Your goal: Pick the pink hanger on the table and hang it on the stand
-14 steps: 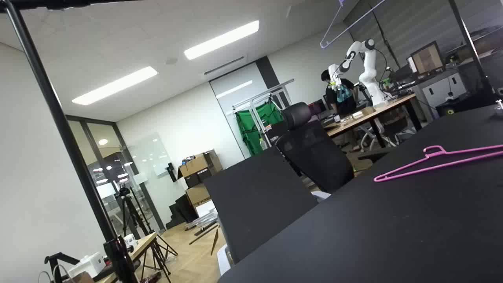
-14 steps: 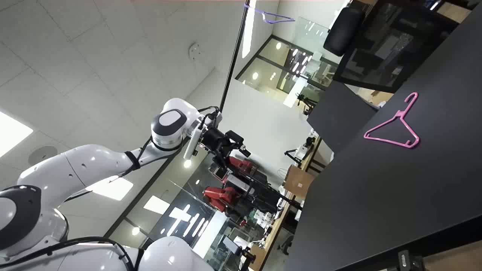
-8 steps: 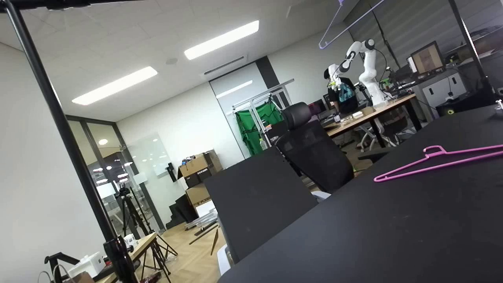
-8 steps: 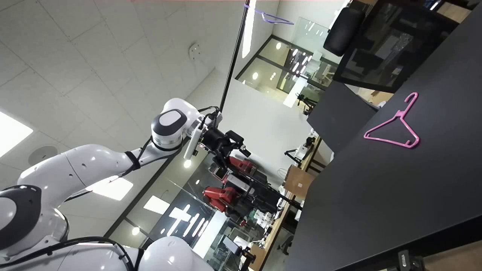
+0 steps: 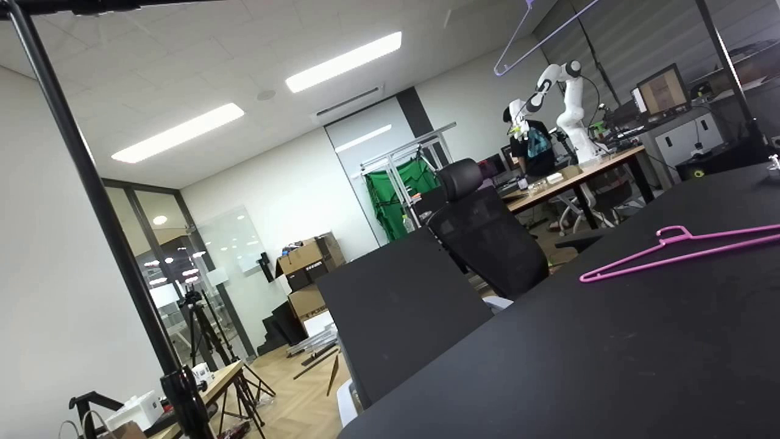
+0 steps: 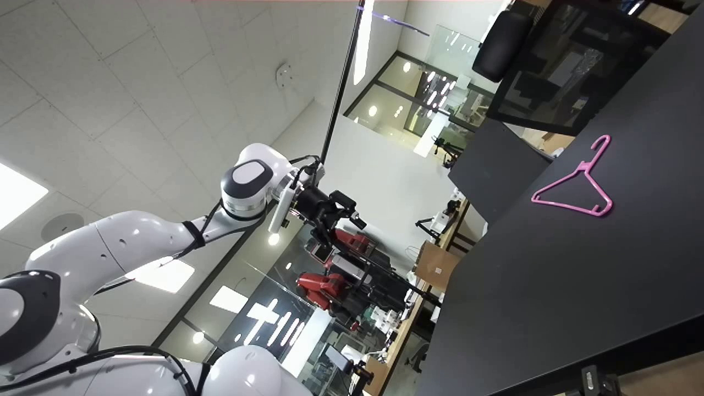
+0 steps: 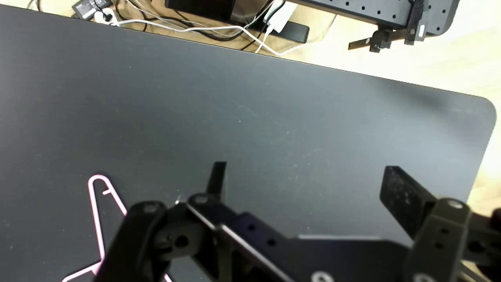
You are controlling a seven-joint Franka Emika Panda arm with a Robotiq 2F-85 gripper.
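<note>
The pink hanger [image 6: 584, 166] lies flat on the black table [image 6: 522, 286]. It also shows in an exterior view [image 5: 676, 238], cut off by the right edge. In the wrist view part of the hanger [image 7: 96, 219] shows at the lower left, partly hidden behind a finger. My gripper [image 6: 342, 228] is high above the table and apart from the hanger. In the wrist view the gripper [image 7: 305, 168] is open, with nothing between its fingers. The stand's black pole [image 5: 91, 183] rises at the left in an exterior view; it also shows in an exterior view [image 6: 341, 93] behind my wrist.
A purple hanger [image 6: 404, 23] hangs high on the stand and also shows in an exterior view [image 5: 548, 38]. A black office chair [image 5: 487, 238] stands beyond the table. In the wrist view cables [image 7: 188, 28] lie beyond the table edge. A person [image 5: 536, 146] stands far back.
The hanging purple hanger has turned and is now seen nearly edge-on in an exterior view. The far person has shifted slightly. My arm, gripper and the pink hanger have not moved.
</note>
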